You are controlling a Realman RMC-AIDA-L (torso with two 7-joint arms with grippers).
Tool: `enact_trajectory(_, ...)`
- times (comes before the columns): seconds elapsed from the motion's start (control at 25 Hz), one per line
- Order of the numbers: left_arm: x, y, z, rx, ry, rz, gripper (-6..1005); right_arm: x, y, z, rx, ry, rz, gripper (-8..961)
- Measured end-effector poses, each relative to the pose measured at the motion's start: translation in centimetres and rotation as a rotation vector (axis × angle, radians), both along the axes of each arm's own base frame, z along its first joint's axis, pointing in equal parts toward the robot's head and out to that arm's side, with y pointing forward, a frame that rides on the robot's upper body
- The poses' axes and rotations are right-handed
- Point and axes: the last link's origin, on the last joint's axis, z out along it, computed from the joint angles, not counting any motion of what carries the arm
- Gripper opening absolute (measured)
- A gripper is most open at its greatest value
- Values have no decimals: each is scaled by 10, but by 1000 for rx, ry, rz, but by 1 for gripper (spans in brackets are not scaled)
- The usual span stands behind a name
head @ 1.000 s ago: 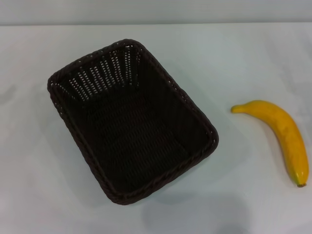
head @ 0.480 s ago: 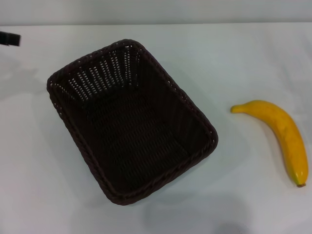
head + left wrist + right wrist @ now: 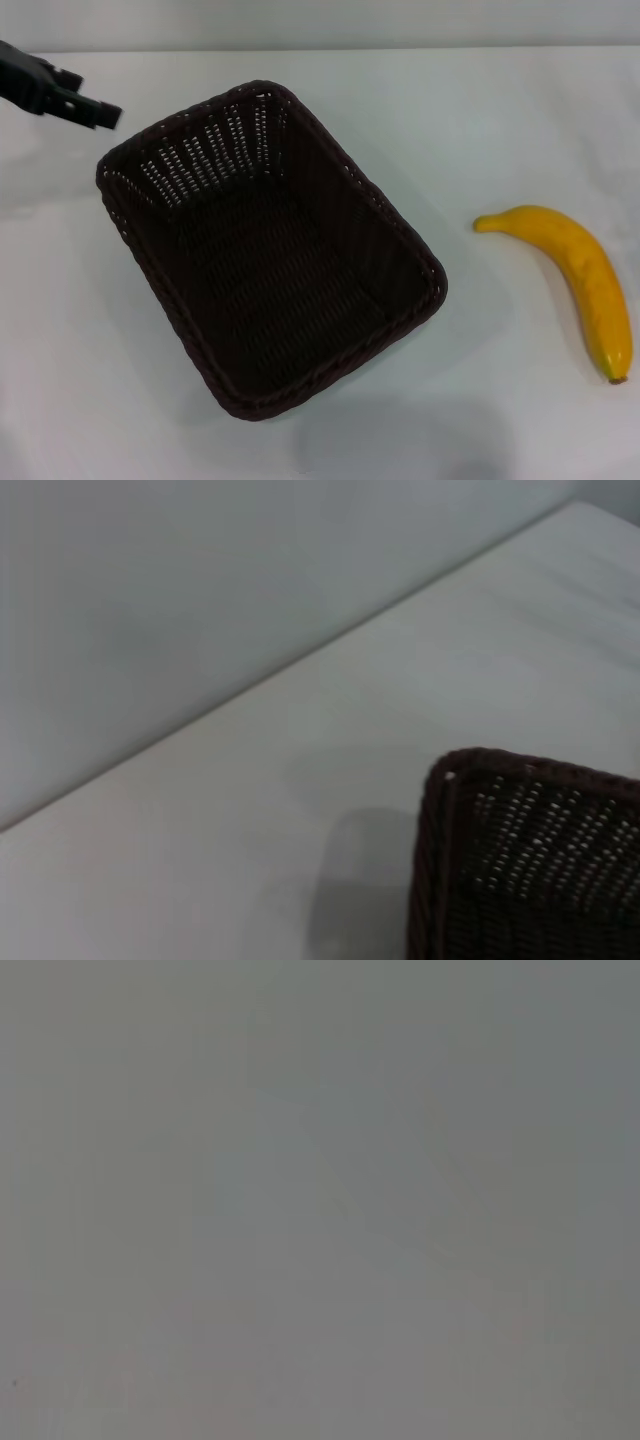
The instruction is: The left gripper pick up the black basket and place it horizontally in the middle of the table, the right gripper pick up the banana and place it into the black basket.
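Note:
The black basket (image 3: 280, 270) lies empty and askew on the white table (image 3: 500, 120), left of the middle, its long side running from far left to near right. The left gripper (image 3: 100, 108) hangs at the far left, just off the basket's far left corner and apart from it. The basket's corner nearest the wall shows in the left wrist view (image 3: 520, 860). The banana (image 3: 575, 270) lies flat on the table to the right of the basket, dark tip toward the near edge. The right gripper is out of view; the right wrist view shows only plain grey.
A pale wall (image 3: 320, 20) stands behind the table's far edge. White tabletop lies between the basket and the banana.
The left gripper has come in from the far left edge and moved right, toward the basket's far left corner. The basket and banana have not moved.

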Motion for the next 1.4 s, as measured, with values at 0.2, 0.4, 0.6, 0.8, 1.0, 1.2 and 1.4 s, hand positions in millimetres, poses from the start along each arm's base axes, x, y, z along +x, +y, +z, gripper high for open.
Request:
enact_trajectory(0.2,-4,-1,-22,-15,9,-41,849,0,-1,-1,-3,3,4,842)
enact_trajectory(0.4,-17,-6,-38,1,20,-51,848,-2,-1,-1,-3,1,17,842)
enact_trajectory(0.6,-28,-7,-45,40,23,-61,848,-4,0,0,-1,1,25,842)
enact_trajectory(0.8,-30,-3,-53,51,23,-78,847,-6,2,-1,-3,0,29,842)
enact_trajectory(1.0,-25,3,-60,54,19,-99,846,-7,3,-1,-2,2,31,841)
enact_trajectory(1.2,-18,6,-72,36,1,-103,846,-8,5,-1,-2,3,34,841)
enact_trajectory(1.4,-19,4,-81,26,-10,-89,845,-8,5,0,3,4,31,841)
